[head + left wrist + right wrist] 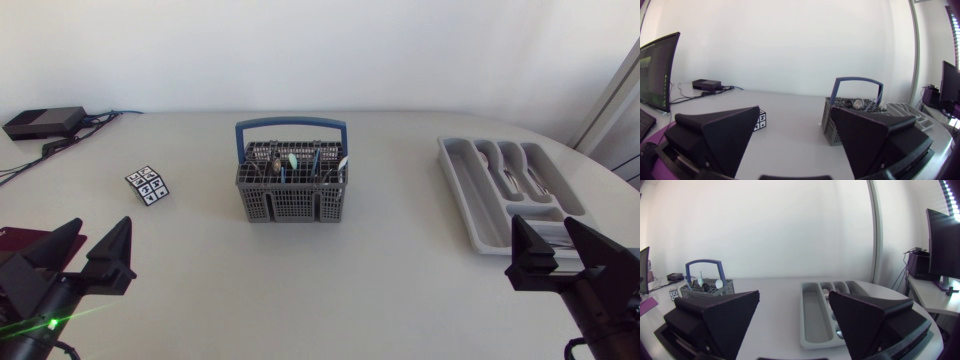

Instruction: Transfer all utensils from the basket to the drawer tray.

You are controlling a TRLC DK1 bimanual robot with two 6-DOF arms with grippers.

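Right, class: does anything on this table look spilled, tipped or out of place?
Nothing stands out. The basket stands upright with its utensils inside, and the tray lies flat on the table.

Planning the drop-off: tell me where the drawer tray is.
In the head view the drawer tray lies well to the right of the basket, apart from it, just ahead of the right gripper.

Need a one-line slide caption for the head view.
Left gripper and right gripper open at the table's near edge; utensils stand in the basket mid-table, drawer tray to its right.
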